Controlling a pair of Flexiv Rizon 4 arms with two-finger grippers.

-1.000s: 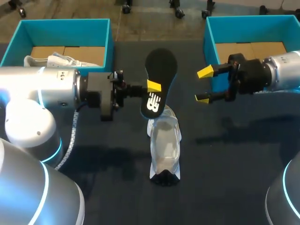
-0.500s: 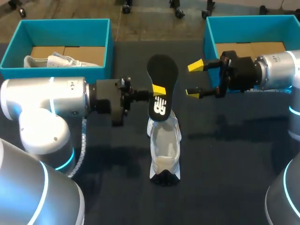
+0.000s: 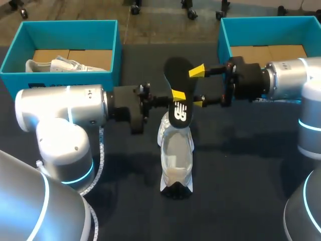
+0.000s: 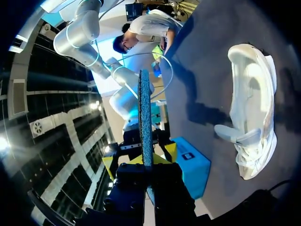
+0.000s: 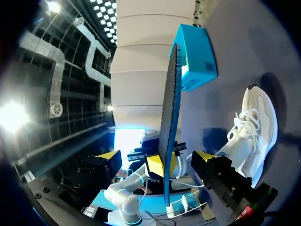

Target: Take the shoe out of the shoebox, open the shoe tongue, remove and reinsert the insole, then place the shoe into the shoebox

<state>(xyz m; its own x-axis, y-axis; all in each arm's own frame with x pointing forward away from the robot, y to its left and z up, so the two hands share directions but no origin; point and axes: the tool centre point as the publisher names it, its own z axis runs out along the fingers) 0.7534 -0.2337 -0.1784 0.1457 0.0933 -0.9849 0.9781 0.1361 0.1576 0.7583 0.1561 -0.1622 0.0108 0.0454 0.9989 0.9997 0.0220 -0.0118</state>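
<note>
Insole (image 3: 176, 75) level, lengthwise along shoe (image 3: 175, 156)

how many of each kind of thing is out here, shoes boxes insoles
shoeboxes: 2, both teal
shoes: 2, both white, one on the table, one in the left box
insole: 1, black, gripped by the left gripper
total: 5

Our head cam looks down on the table (image 3: 251, 165) from above and behind. Both wrist cams sit close, facing each other across the insole (image 3: 176, 75), and all three share the shoe (image 3: 175, 155).
</note>
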